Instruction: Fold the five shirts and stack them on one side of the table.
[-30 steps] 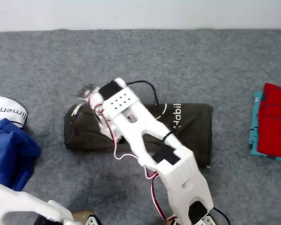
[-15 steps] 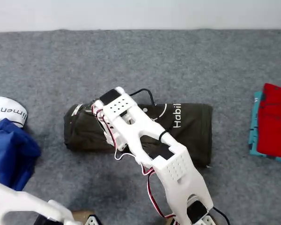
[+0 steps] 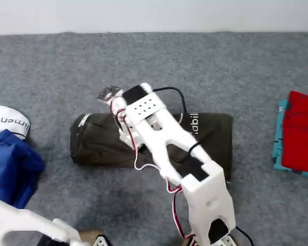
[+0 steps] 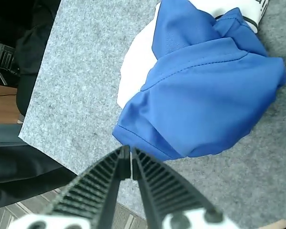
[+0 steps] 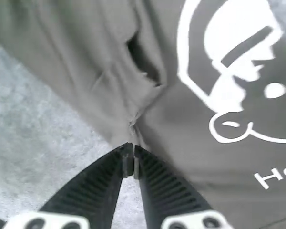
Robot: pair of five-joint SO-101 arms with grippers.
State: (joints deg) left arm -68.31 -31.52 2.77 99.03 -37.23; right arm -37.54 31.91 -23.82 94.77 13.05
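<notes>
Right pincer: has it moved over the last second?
Yes. In the high view the right pincer was over the dark shirt half a second ago; now it is still over the shirt, slightly farther right in the picture.

Both arms, jaws closed.
The right arm [image 3: 169, 148] stretches forward; right gripper [image 5: 129, 162] and left gripper [image 4: 130, 160] have fingers pressed together.

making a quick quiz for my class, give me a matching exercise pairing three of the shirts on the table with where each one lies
1. olive shirt
2. blue shirt
3. red shirt

a. right edge, on top of a teal shirt
b. left edge, crumpled
c. middle, folded flat

Pairs: 1-c, 2-b, 3-a
</notes>
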